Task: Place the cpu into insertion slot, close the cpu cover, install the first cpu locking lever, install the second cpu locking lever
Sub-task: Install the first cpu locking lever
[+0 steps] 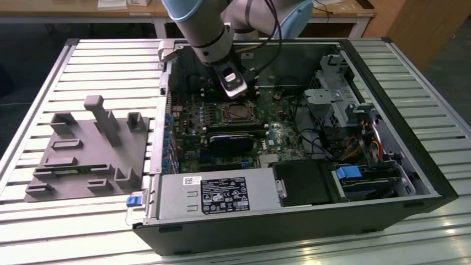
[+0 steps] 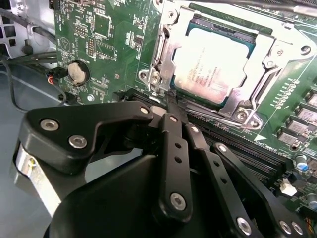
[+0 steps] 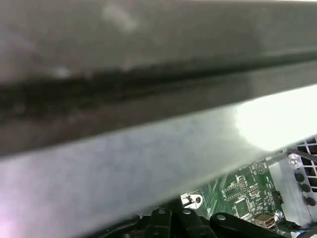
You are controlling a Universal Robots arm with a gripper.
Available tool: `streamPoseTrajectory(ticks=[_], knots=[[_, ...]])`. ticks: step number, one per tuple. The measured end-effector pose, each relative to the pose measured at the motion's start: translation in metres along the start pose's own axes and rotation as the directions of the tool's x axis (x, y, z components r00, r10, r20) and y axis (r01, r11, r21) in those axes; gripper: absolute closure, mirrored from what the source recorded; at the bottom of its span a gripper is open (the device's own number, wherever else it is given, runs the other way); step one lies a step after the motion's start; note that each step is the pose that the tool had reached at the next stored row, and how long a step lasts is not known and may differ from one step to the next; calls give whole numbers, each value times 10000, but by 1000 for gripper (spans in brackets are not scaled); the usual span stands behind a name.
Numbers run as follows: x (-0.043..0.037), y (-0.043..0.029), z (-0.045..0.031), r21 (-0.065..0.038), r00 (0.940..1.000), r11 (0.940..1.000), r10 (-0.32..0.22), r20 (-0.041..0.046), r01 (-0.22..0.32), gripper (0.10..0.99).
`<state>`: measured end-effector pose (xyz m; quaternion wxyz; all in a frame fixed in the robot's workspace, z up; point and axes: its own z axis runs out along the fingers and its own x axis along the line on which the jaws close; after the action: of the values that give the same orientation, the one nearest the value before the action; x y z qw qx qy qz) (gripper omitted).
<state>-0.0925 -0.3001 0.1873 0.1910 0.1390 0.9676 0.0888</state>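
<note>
My pincer (image 2: 171,101), clenched, hovers at the edge of the closed cpu cover (image 2: 166,47), the cpu (image 2: 214,60) seated in its window.

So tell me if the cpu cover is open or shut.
Shut: in the second wrist view the cpu cover lies flat around the cpu, its top showing through the window.
</note>
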Motion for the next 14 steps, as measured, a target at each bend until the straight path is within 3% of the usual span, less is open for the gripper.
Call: streamPoseTrajectory(ticks=[7, 12, 13, 14], knots=[[-25, 16, -65, 1, 10000, 10000, 1, 0, -1, 984], [-25, 16, -65, 1, 10000, 10000, 1, -2, -1, 984], [-27, 17, -65, 16, 10000, 10000, 5, -45, -5, 984], [-31, 18, -63, 53, 9999, 10000, 20, -161, -19, 984]])
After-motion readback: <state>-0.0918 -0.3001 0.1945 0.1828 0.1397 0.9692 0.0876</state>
